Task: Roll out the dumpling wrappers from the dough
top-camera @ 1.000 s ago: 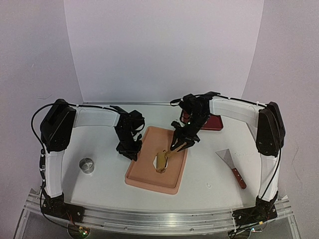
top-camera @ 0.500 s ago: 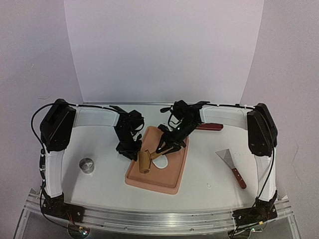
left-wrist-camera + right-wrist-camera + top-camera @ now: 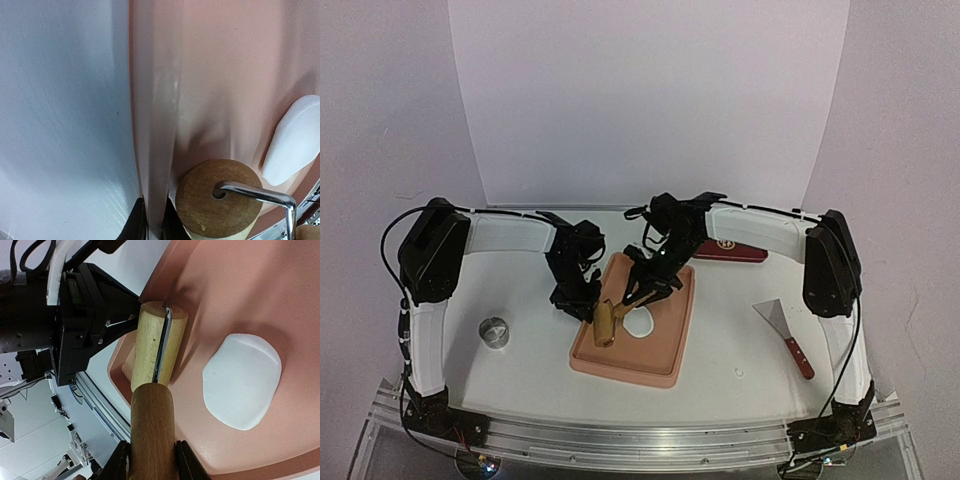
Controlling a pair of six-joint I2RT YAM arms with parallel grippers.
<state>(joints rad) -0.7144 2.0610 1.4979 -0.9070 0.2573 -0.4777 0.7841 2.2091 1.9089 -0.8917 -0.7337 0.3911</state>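
Pink tray (image 3: 660, 352) lies mid-bench, its left rim clenched by the left pincer (image 3: 154, 222). A metal ring (image 3: 495, 331) sits near the left edge and a scraper (image 3: 782, 330) near the right. The right pincer (image 3: 152, 460) grasps a wooden roller (image 3: 157, 347), just beside the dough (image 3: 242, 382), a smooth flat white oval on the tray.

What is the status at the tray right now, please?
Left pincer shut on tray rim. Right pincer shut on roller handle. Dough flattened, roller beside it, not touching. Nothing blocking.

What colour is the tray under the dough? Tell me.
Salmon pink tray, clearest in the right wrist view; the dough is white.
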